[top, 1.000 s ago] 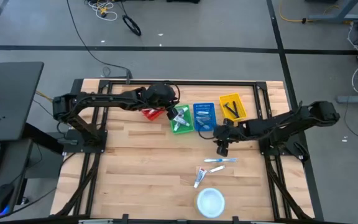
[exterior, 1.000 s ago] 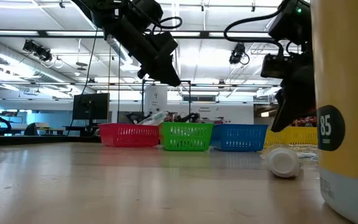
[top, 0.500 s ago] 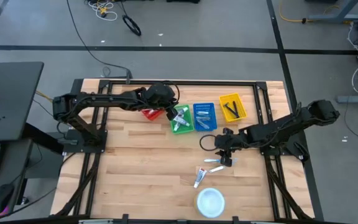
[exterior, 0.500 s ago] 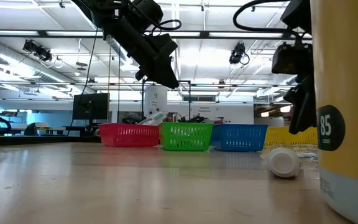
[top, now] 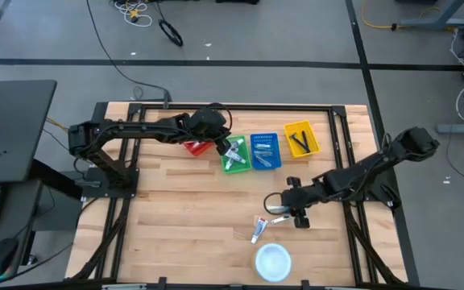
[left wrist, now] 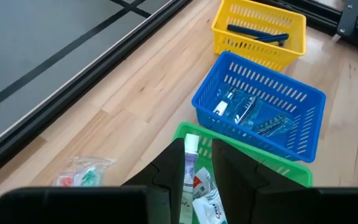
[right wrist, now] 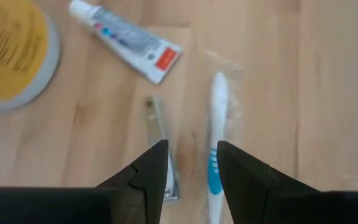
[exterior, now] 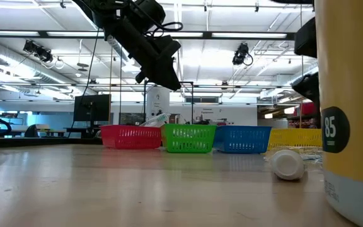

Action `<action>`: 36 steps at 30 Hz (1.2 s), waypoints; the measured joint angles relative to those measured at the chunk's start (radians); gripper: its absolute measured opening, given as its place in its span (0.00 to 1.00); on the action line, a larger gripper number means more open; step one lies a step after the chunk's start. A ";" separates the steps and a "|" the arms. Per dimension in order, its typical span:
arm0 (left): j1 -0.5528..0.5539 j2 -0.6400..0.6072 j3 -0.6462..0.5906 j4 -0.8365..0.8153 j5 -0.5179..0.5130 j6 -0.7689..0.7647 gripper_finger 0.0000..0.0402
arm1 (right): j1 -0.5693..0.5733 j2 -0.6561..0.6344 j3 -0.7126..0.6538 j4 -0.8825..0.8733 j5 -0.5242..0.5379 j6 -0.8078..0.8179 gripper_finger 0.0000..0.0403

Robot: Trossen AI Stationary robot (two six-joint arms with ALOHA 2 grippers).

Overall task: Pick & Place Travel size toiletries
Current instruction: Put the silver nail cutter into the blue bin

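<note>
A white tube (right wrist: 126,37), a pale toothbrush with blue marks (right wrist: 217,118) and a slim grey item (right wrist: 159,127) lie loose on the wood. My right gripper (right wrist: 191,152) (top: 295,216) hovers open over them. Its fingers stand between the grey item and the toothbrush and touch neither. My left gripper (left wrist: 197,165) (top: 225,146) hangs above the green basket (left wrist: 291,171), fingers slightly apart. Below that gap a white tube (left wrist: 191,163) leans with its cap end on the basket's rim. Another tube (left wrist: 207,200) lies in the basket.
Red (top: 195,147), green (top: 234,157), blue (top: 265,151) and yellow (top: 301,138) baskets stand in a row at the far side. The blue one holds wrapped items, the yellow one dark razors (left wrist: 260,34). A round white container (top: 272,262) sits by the near edge, filling the low view's right (exterior: 351,113).
My right gripper has travelled from beside the blue basket toward the table's near edge and now hangs over the loose toothbrush and tube. In the low view it has slid behind the round container. The left arm has kept still.
</note>
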 joint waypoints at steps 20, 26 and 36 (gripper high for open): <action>0.000 0.000 0.000 -0.004 -0.003 0.000 0.22 | 0.106 0.055 -0.007 0.075 0.000 -0.032 0.36; 0.000 0.000 0.000 -0.004 -0.003 0.001 0.22 | 0.106 0.121 -0.007 0.081 0.000 -0.032 0.36; 0.000 0.000 0.000 -0.004 -0.003 0.000 0.22 | 0.104 0.210 -0.007 0.093 0.047 -0.033 0.36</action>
